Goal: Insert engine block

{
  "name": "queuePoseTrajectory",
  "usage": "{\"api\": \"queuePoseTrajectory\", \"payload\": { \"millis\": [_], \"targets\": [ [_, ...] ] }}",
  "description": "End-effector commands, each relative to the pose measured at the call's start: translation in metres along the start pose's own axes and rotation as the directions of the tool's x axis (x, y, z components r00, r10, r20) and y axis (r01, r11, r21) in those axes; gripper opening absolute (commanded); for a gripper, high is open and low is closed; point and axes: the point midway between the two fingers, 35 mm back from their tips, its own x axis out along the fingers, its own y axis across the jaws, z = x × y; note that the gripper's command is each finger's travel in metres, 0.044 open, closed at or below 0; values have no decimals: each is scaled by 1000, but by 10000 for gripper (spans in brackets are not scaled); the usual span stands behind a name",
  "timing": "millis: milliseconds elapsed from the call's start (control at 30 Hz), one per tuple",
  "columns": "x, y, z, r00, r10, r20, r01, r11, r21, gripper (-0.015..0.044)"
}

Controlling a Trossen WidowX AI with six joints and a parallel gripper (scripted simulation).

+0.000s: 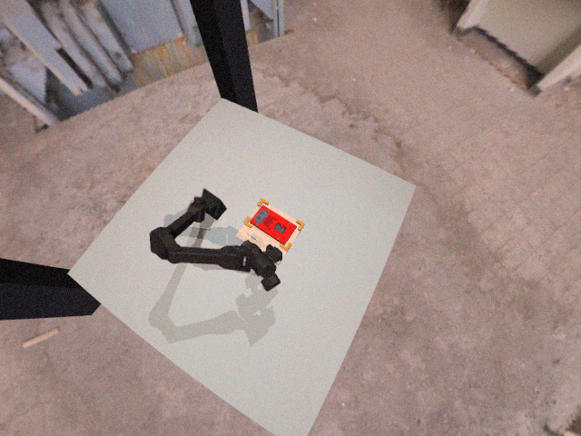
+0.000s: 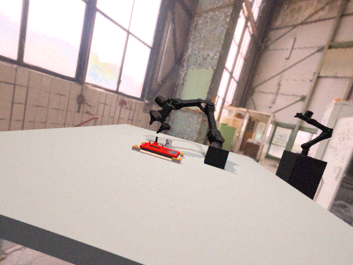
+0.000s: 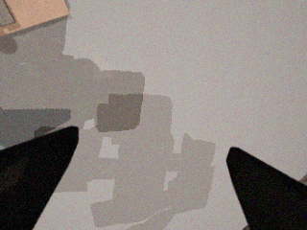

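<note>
Car body [image 1: 270, 222] [image 2: 164, 150] shows in top and exterior only.

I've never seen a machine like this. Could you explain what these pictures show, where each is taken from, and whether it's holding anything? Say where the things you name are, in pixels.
The black machine is a robot arm with several joints. At its end is a gripper [image 1: 277, 268] [image 2: 159, 126] [image 3: 155, 144], two fingers that pinch things. It stands open above the table [image 1: 323, 291] [image 2: 171, 208] [image 3: 249, 62], with nothing between the fingers.

The first picture looks down from above; the second looks across the table from one side. The third comes from a camera near the gripper, so the dark fingers poke in from both sides; the grey patches are shadows.

On the table lies a flat board with a red car body [image 1: 274, 225] [image 2: 159, 149] on it, framed by orange corner pieces. I can't pick out the engine block for certain.
</note>
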Motion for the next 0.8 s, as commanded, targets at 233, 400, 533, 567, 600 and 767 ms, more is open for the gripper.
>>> {"api": "queuePoseTrajectory", "payload": {
  "millis": [233,400,533,567,600,767],
  "targets": [
    [-19,35,-2,987,155,46,-129,925,-358,440],
    [-29,50,-7,973,227,48,-174,849,-499,440],
    [-38,63,-13,958,285,42,-203,772,-602,440],
    [-41,66,-15,953,299,40,-210,751,-626,440],
    [-43,69,-16,949,314,37,-216,729,-650,440],
    [-56,83,-27,923,384,17,-240,608,-757,440]
  ]
}}
